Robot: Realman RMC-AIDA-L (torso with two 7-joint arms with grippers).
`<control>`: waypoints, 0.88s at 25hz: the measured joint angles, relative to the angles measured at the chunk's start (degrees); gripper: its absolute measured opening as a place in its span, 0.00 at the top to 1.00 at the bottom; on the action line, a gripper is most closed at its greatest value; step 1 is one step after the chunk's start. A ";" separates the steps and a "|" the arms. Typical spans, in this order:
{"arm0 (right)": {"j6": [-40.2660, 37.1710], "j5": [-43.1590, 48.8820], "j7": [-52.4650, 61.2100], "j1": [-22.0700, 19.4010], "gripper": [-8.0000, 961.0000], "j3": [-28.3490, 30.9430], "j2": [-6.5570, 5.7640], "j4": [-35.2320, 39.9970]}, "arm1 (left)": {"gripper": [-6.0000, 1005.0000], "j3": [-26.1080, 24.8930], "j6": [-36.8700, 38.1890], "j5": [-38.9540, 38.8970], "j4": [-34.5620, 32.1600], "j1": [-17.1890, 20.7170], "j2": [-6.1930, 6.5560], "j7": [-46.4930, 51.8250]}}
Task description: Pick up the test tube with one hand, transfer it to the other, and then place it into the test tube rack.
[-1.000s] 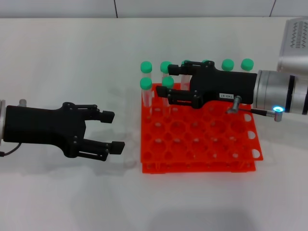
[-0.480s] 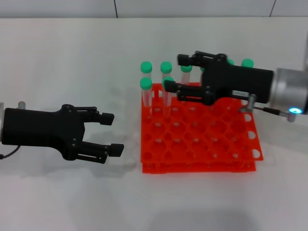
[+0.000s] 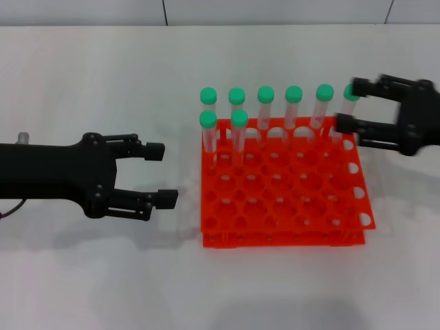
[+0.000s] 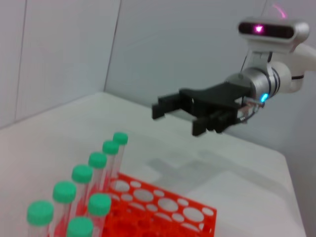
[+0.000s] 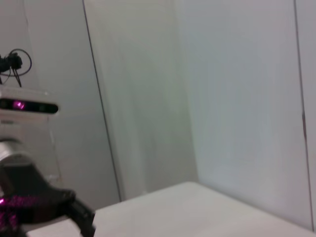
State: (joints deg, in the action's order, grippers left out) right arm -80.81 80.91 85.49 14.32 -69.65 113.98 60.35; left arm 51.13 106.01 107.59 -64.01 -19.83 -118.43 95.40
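Several green-capped test tubes (image 3: 239, 118) stand upright along the whole back row and at the back left of the orange-red test tube rack (image 3: 289, 206); I cannot tell them apart. My right gripper (image 3: 349, 106) hovers open and empty over the rack's back right corner, one finger partly hiding the last tube's cap. My left gripper (image 3: 161, 174) is open and empty, raised over the table just left of the rack. The left wrist view shows the tubes (image 4: 98, 161), the rack (image 4: 163, 207) and the right gripper (image 4: 177, 118) raised well beyond them, holding nothing.
White table (image 3: 103, 275) all round, with a wall behind it. The rack's front holes hold nothing. A dark part of the other arm (image 5: 44, 205) shows low in the right wrist view.
My right gripper has drawn back to the right, from over the rack's back-left tubes to its right corner, empty. The left gripper has barely shifted.
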 joint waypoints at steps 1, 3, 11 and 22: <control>-2.52 2.42 1.52 -0.14 0.22 2.86 -0.03 0.61 | 0.14 -0.08 0.15 -0.51 -0.03 0.06 0.02 -0.22; -5.77 5.84 3.46 0.04 0.22 6.36 -0.16 1.22 | 0.14 -0.57 0.69 -1.63 -0.06 0.13 0.05 -0.59; -9.50 14.26 7.41 0.62 0.22 10.12 -0.84 4.05 | 0.14 -0.86 1.97 -2.54 -0.07 -0.36 -0.04 -0.14; -10.42 18.44 7.30 0.60 0.22 9.61 0.49 8.04 | 0.14 -0.54 2.08 -2.43 -0.06 0.13 0.03 0.03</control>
State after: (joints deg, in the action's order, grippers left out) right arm -91.23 99.34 92.79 14.92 -60.04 114.47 68.39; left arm 50.59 108.09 105.17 -64.07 -19.70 -118.40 95.43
